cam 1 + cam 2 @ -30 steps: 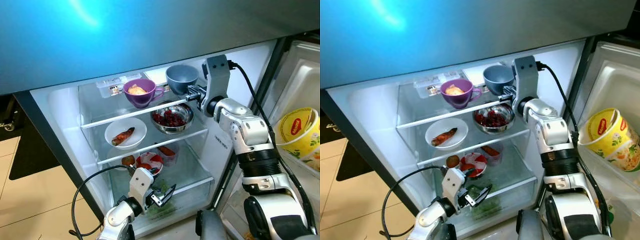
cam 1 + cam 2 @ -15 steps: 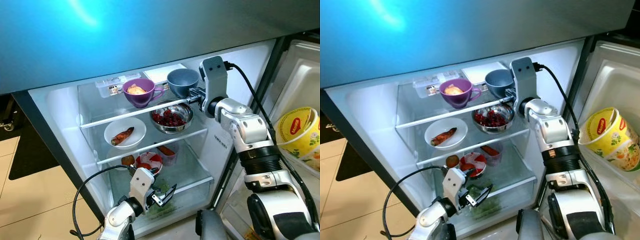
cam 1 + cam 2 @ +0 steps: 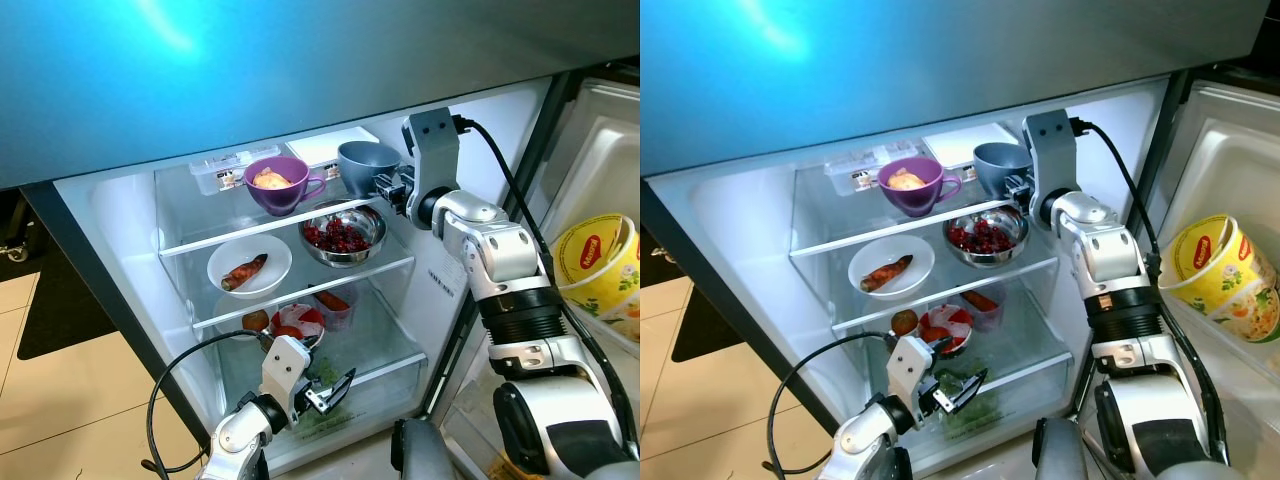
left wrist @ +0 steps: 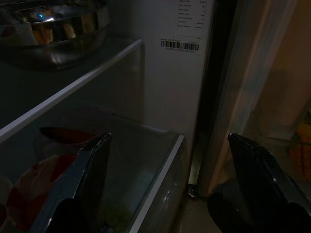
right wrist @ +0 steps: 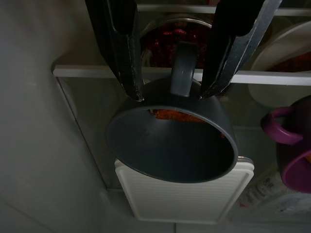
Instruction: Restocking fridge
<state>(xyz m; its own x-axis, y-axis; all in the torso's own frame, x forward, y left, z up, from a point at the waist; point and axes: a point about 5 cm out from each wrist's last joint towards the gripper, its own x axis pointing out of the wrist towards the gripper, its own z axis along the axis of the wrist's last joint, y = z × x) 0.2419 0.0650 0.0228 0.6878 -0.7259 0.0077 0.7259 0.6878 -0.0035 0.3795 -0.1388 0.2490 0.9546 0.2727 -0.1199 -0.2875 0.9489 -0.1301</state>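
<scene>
Left claw (image 3: 330, 392): lowest and nearest, held just before the fridge's bottom drawer; the left arm is bent up from below with a black cable looping off it; the two black fingers (image 4: 90, 179) are spread wide with nothing between them.
Bottom shelf: a red-and-white bowl (image 3: 297, 324) of red pieces, a small brown round food beside it, and a clear tub (image 3: 336, 305) with something red inside.
Middle shelf: a white plate (image 3: 249, 264) with a reddish-brown piece of food lying on it, towards the robot's left; a steel bowl (image 3: 344, 234) of dark red berries on the right.
Right arm: rises from the lower right, elbow bent, forearm reaching up and in to the front edge of the top shelf, with a black cable arching off the wrist.
Right claw (image 5: 170, 92): at the grey cup's handle (image 5: 182, 73); the fingers are apart, one on each side of the handle, tips against the cup's outer wall; whether they press the handle cannot be told.
Grey cup (image 3: 365, 166): stands on the right of the top glass shelf (image 3: 215, 228), above the steel bowl; something orange shows inside it in the right wrist view.
Purple cup (image 3: 276, 185): on the same shelf to the left of the grey cup, apart from it, holding pale yellow food.
Farthest: a flat white lidded box (image 5: 184, 201) behind the grey cup and a clear labelled container (image 3: 222, 171) behind the purple cup.
Open door: a yellow noodle cup (image 3: 598, 270) sits in its rack on the right.
</scene>
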